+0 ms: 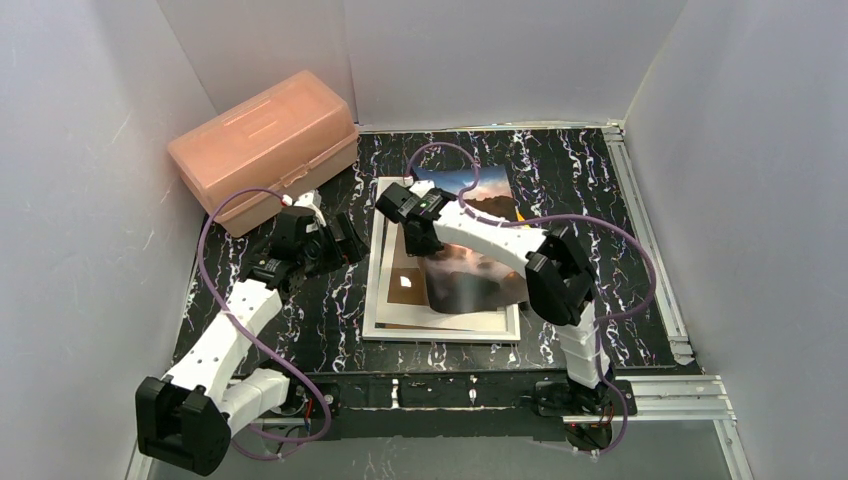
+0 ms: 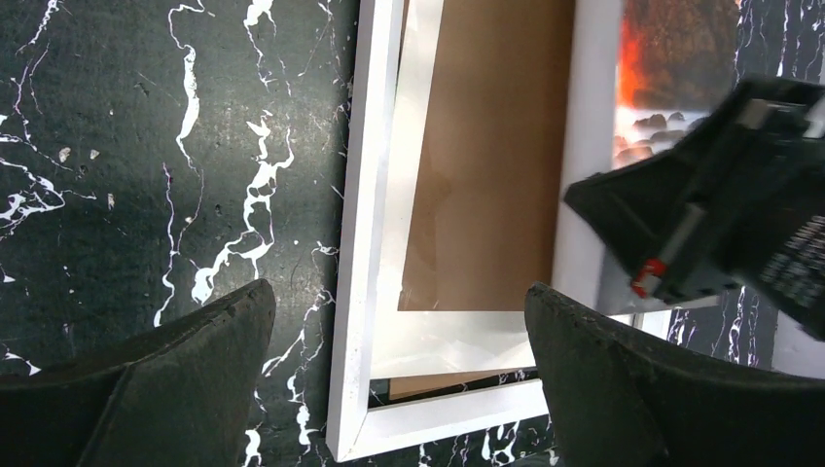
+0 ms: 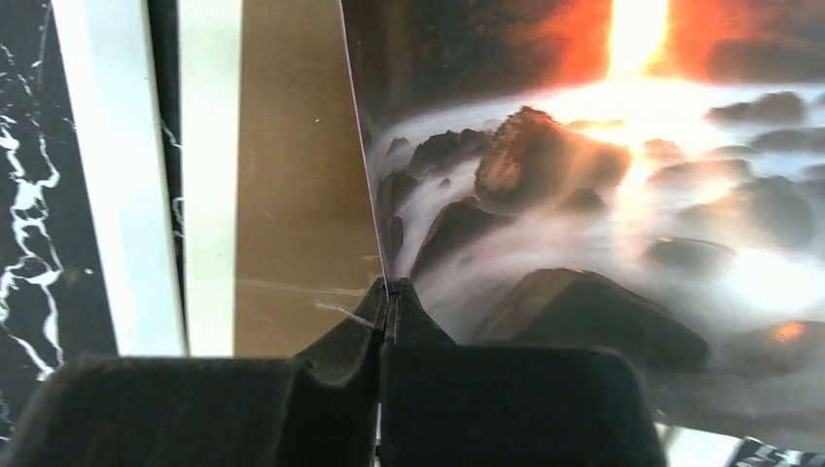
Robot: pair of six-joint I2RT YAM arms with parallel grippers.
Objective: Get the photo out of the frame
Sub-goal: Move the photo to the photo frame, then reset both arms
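While its left edge is pinched between the closed fingers of the right gripper (image 3: 389, 297), the photo (image 1: 470, 278) lies in the middle of the top view. It sits over the frame (image 1: 440, 331), with that gripped side curled up off it and the blue-sky end toward the top of the picture. In the right wrist view the glossy print rises on edge from the fingertips. Its orange glow is at the upper right, and dark rocks and mist fill the right half. Left of the lifted edge the brown backing board (image 3: 292, 195) shows bare, then two white strips of the frame, then the black marbled table (image 3: 24, 195). The frame lies flat on the table, long sides running up the picture, and its white border is plain along the bottom and left. The left gripper (image 1: 350, 240) hangs just left of the frame with its jaws spread wide and nothing between them. In its own wrist view one finger (image 2: 195, 370) is over bare marble at lower left and the other is at lower right, with the frame's border and one corner between them. The black head of the right gripper shows at the right of that view. A pink plastic box (image 1: 265, 145) sits at the upper left, apart from the frame.
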